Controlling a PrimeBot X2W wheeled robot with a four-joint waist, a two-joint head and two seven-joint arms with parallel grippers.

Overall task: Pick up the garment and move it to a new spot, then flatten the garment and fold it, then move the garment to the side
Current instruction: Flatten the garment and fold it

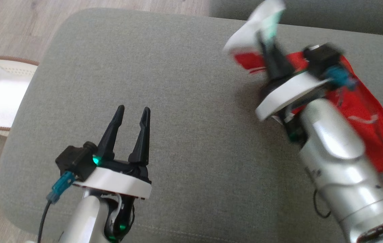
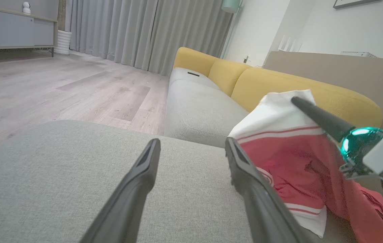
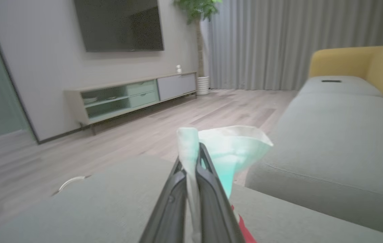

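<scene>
Soft daylight, motion-blurred right arm (image 1: 340, 148)

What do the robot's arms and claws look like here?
The left claw and right claw each have two long tapered black fingers on a white collar. Forearms are glossy silver. A black camera block with teal plug and black cable sits beside each collar; green lights glow there.

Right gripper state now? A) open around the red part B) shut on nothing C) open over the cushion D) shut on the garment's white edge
D: the right gripper is pinched shut on the white edge of the garment, with that edge raised above the grey cushion.
</scene>
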